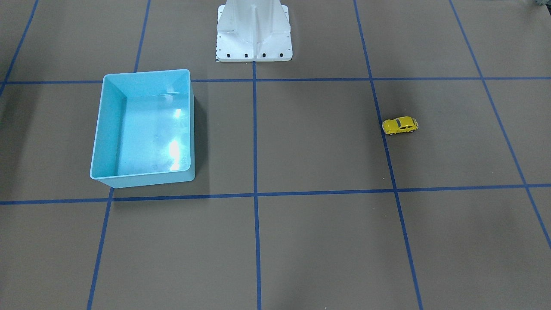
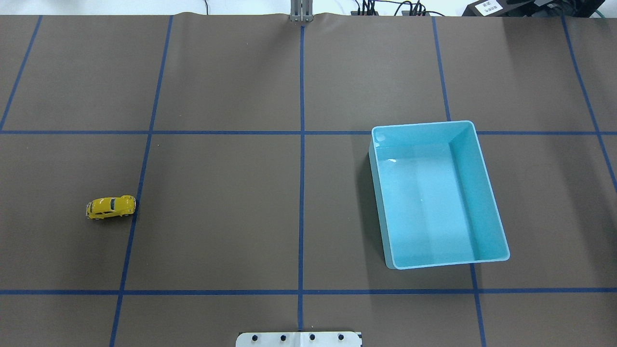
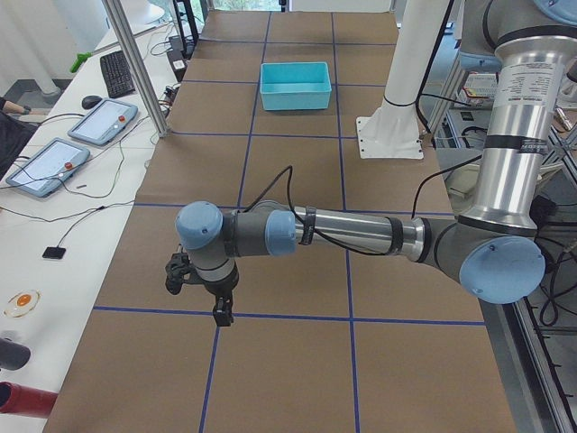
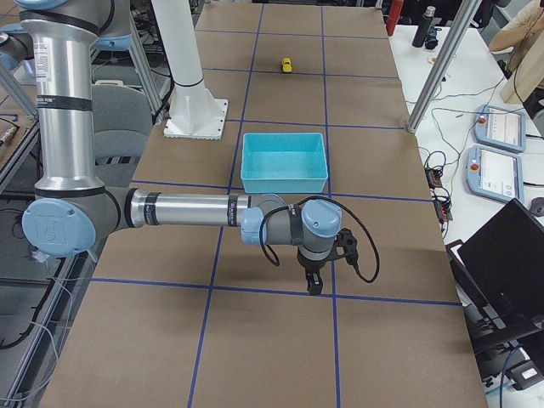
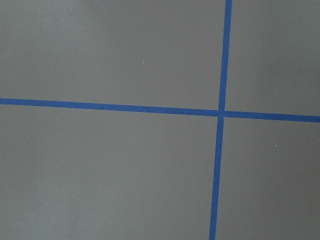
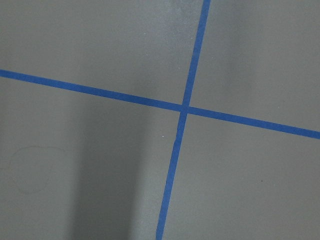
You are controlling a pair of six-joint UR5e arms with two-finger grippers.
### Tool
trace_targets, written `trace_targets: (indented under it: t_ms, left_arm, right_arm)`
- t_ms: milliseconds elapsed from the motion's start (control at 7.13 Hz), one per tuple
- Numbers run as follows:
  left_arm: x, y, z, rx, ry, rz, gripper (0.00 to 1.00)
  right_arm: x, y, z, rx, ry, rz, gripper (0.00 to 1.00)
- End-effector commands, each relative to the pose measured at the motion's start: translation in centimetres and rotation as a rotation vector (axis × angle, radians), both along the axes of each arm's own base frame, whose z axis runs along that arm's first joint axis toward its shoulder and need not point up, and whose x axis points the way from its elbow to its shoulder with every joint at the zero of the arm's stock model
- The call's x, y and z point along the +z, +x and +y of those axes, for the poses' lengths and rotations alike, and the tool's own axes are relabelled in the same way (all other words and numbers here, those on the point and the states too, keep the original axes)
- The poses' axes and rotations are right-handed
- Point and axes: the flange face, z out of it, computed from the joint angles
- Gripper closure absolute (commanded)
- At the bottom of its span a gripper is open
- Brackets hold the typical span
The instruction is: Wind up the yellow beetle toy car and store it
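Brown tabletop [image 2: 217, 217], gridded with blue tape [image 2: 301, 193], carries the yellow beetle toy car [image 2: 111, 207] on its wheels at the robot's left, just beside a line of that tape and well apart from the light blue bin [image 2: 419, 124]. The left hand [image 3: 219, 311] and right hand [image 4: 314, 285] hang away from it. Whether their fingers are apart or together I cannot tell. Tiny, rounded and free-rolling, the car could squirt out of an off-centre pinch.

Nothing legible for you here. White label [image 2: 486, 6] past the far edge of the tabletop [image 2: 217, 217] and print on the left arm [image 3: 527, 86]: too small to read.
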Motion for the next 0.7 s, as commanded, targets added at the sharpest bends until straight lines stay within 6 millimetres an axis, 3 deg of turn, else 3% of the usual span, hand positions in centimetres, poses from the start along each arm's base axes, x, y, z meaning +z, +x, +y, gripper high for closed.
trace_targets:
  t_ms: [0,140,280,421,561]
  left_arm:
    - [-12.3,7.8,-1.6,0.149,0.128,-0.058,0.00]
    - [-16.4,13.1,-0.6,0.251,0.233,-0.033,0.00]
    - [-21.4,20.5,2.0,0.394,0.352,-0.005,0.00]
    - [-25.7,28.3,3.3,0.545,0.456,0.024,0.00]
    - [-27.9,32.8,4.0,0.673,0.561,0.007,0.00]
  right_arm:
    - [0.2,-0.1,0.1,-0.001,-0.005,0.002,0.00]
    - [0.3,-0.1,0.1,-0.002,-0.005,0.002,0.00]
    - [0.2,-0.1,0.1,-0.002,-0.003,0.002,0.00]
    - [0.2,0.0,0.1,-0.003,-0.002,0.004,0.00]
    - [0.4,0.0,0.2,-0.003,-0.007,0.004,0.00]
